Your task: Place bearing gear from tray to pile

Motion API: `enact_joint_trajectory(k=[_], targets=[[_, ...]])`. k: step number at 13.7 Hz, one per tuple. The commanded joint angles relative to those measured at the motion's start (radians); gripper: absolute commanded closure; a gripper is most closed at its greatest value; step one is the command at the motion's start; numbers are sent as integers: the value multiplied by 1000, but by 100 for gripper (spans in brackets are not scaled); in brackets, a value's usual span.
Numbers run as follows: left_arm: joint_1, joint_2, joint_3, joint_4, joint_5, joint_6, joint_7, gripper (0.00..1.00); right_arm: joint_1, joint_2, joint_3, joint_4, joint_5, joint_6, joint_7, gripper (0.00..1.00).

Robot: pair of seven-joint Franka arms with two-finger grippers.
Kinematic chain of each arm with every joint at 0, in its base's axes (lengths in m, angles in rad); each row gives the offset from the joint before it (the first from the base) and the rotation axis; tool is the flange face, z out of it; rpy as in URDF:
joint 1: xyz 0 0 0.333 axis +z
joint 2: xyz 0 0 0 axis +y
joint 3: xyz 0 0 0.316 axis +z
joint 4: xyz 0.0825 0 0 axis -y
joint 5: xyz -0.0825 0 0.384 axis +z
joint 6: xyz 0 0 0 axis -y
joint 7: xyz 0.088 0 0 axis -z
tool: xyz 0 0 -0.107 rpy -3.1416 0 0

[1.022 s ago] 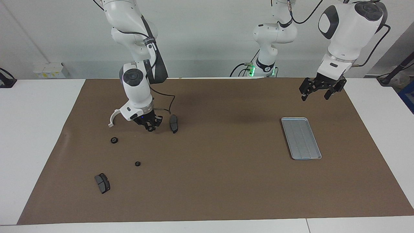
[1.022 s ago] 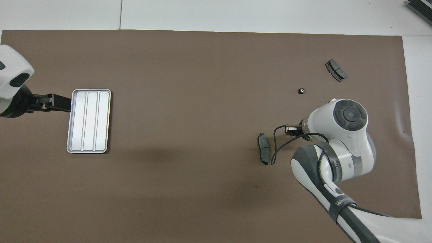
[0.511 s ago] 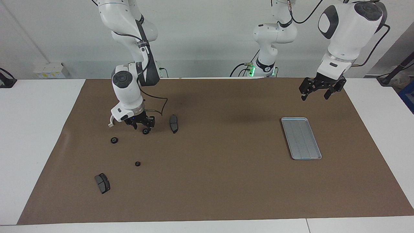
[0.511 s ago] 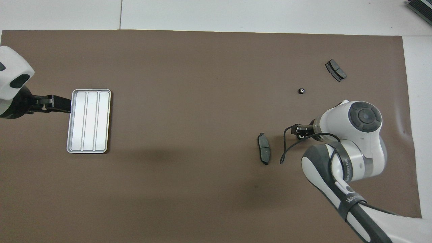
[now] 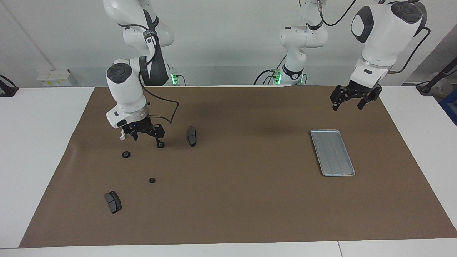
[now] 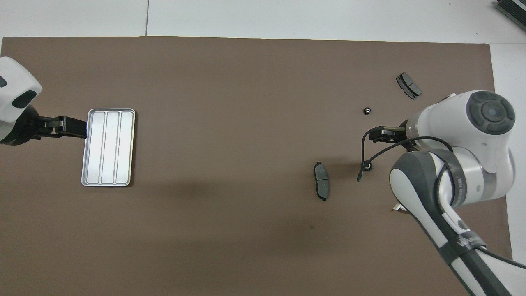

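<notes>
The silver tray (image 5: 332,152) lies bare toward the left arm's end of the table; it also shows in the overhead view (image 6: 109,147). A small black bearing gear (image 5: 161,144) lies on the mat beside a dark brake pad (image 5: 192,136); this gear also shows in the overhead view (image 6: 369,166). My right gripper (image 5: 146,132) hangs open and empty well above the mat, beside that gear. It covers most of the white bracket (image 5: 122,136). My left gripper (image 5: 349,103) waits, open, above the mat at the tray's robot end.
Two more small gears (image 5: 125,154) (image 5: 151,180) and a second brake pad (image 5: 113,201) lie farther from the robots on the brown mat (image 5: 235,200). The right arm's cable hangs beside the gripper.
My right gripper has lifted and moved toward the right arm's end of the table, leaving the bearing gear on the mat by the brake pad. The left arm has not moved.
</notes>
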Motion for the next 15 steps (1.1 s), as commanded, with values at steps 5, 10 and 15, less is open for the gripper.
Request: enact_joint_trajectory(k=[5,10,15], targets=[[-1,-36,3,-43,20,22,7,0,-26,-43,13,274,13,-281,-31,0],[-2,-36,3,-41,20,22,4,0,-63,-78,13,374,75,-462,-49,0],[1,-34,4,-40,20,22,-5,0,-50,-109,19,360,65,-548,-101,0]])
